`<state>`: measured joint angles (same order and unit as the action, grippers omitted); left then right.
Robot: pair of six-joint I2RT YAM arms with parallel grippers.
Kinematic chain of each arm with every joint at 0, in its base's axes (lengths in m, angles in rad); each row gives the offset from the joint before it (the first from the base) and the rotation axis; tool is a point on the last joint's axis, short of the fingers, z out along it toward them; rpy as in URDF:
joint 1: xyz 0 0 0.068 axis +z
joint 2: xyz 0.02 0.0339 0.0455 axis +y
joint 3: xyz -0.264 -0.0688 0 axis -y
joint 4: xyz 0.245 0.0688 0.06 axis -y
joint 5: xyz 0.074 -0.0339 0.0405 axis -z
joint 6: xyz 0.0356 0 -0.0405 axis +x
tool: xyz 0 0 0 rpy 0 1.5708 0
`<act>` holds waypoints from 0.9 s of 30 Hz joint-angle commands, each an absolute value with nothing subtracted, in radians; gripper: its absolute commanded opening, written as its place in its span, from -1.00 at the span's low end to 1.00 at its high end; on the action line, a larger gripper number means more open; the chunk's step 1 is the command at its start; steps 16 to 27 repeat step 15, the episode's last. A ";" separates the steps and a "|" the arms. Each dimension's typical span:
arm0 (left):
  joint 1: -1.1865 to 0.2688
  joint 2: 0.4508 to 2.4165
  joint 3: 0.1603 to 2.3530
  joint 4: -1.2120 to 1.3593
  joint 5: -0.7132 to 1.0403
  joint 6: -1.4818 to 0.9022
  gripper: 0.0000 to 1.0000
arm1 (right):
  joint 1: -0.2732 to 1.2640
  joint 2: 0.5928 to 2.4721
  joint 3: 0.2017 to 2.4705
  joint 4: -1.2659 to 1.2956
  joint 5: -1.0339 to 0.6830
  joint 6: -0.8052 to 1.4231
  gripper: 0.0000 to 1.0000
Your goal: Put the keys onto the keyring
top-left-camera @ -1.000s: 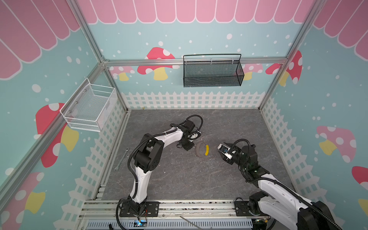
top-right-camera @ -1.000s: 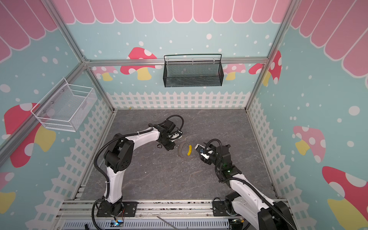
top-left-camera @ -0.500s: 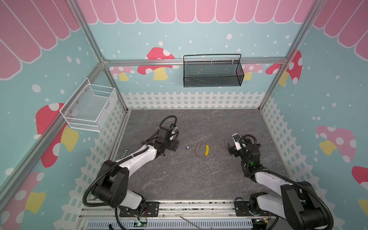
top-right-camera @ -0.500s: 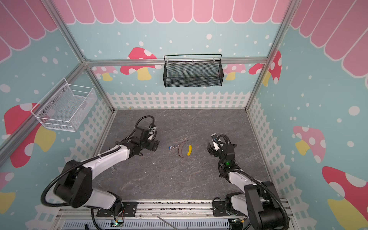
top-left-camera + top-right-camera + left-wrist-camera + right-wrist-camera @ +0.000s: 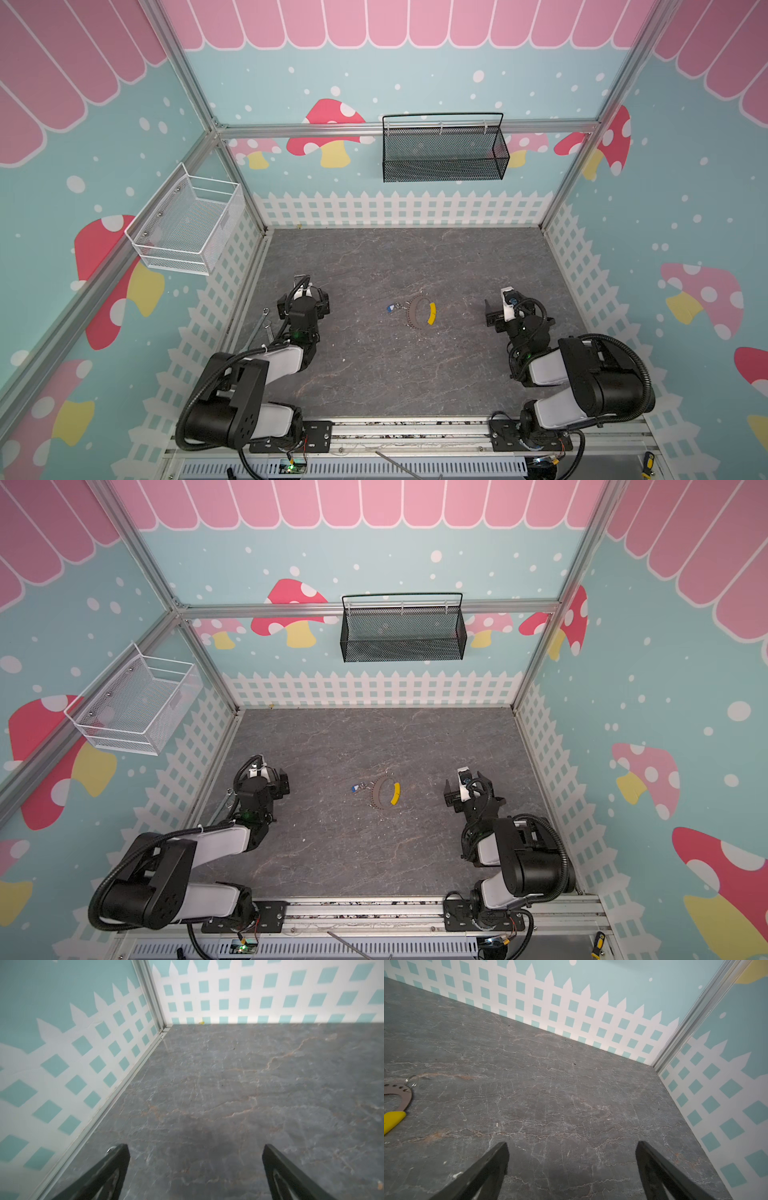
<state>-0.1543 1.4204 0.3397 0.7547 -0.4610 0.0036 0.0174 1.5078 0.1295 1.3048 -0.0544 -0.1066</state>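
Observation:
The key, tiny with a blue head, lies on the grey floor in both top views. It rests against the small silver ring of the keyring, a curved brown dotted strap with a yellow segment. Whether the key is threaded on the ring I cannot tell. The right wrist view shows the strap and a ring, not the key. My left gripper is open and empty, well left of them. My right gripper is open and empty to their right.
A long silver wrench lies by the left wall beside my left arm. A white wire basket hangs on the left wall and a black mesh basket on the back wall. Fence-patterned walls close in the floor.
Both arms have drawn back from the middle to their own sides and both grippers have opened wide. The key and keyring now lie on the floor.

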 commanded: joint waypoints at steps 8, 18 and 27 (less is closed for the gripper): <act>-0.123 1.534 0.339 0.987 -0.362 -0.008 1.00 | 0.012 1.518 0.201 1.303 0.026 -0.040 0.96; -0.120 1.547 0.346 0.993 -0.362 -0.004 1.00 | 0.012 1.522 0.208 1.292 0.023 -0.040 0.96; -0.120 1.547 0.346 0.993 -0.362 -0.004 1.00 | 0.012 1.522 0.208 1.292 0.023 -0.040 0.96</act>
